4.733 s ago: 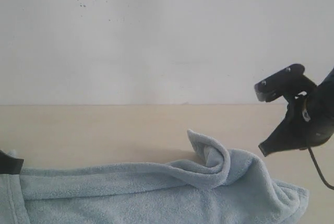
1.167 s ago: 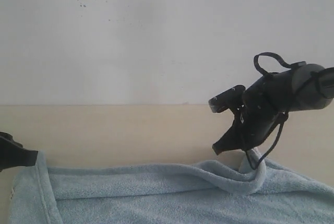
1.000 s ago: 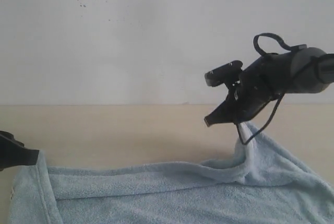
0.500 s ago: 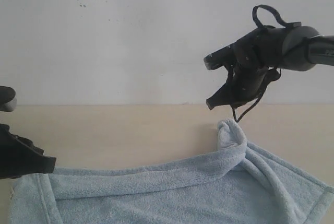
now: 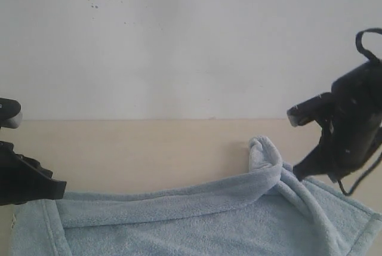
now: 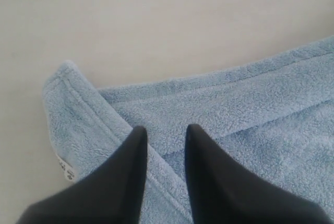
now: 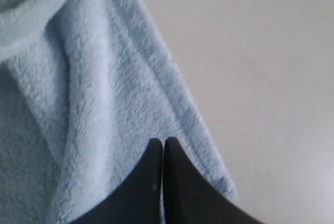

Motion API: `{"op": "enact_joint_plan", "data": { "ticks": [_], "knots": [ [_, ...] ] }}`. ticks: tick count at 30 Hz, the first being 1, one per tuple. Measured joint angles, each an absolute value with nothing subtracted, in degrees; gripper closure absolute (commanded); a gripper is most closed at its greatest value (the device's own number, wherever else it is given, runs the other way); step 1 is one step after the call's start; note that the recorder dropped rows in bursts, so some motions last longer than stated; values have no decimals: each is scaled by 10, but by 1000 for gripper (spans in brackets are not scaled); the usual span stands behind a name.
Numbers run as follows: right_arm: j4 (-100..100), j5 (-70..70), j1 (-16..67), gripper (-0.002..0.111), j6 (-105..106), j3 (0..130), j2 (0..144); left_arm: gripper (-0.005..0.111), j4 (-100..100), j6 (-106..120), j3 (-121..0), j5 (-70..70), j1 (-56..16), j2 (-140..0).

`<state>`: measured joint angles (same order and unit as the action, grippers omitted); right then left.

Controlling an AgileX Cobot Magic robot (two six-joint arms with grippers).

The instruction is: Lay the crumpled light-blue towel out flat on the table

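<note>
The light-blue towel [image 5: 197, 220] lies along the near part of the table [image 5: 137, 148], still rumpled. A long fold runs along its far edge, and a raised lump [image 5: 265, 154] stands at the right. My left gripper [image 5: 59, 189] hovers open over the towel's left corner [image 6: 78, 114], nothing between its fingers [image 6: 133, 151]. A small white label [image 6: 63, 164] shows on that hem. My right gripper [image 5: 298, 173] is shut and empty, held just above the towel's right part [image 7: 78, 78], near the hemmed edge [image 7: 193, 125].
A white wall [image 5: 191, 41] rises behind the table. Bare beige table surface [image 7: 271, 67] lies beyond the towel's right edge and past its far edge [image 6: 167, 20].
My right gripper lifted the towel's far right corner, released it as a standing lump, then swung right and down, shut. My left arm shifted slightly rightward over the left corner.
</note>
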<state>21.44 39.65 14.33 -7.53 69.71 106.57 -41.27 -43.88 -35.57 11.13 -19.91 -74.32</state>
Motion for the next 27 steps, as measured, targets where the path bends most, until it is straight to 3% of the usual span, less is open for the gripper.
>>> {"op": "enact_joint_plan", "data": {
  "ticks": [8, 16, 27],
  "knots": [
    [231, 311, 119, 108, -107, 589, 1055, 82, -406, -438, -356, 118, -199, -743],
    [248, 290, 67, 108, -125, 580, 1054, 82, -405, -434, -351, 118, -200, -743],
    [249, 255, 65, 108, -112, 580, 1076, 82, -405, -434, -351, 118, -200, -743]
  ]
}}
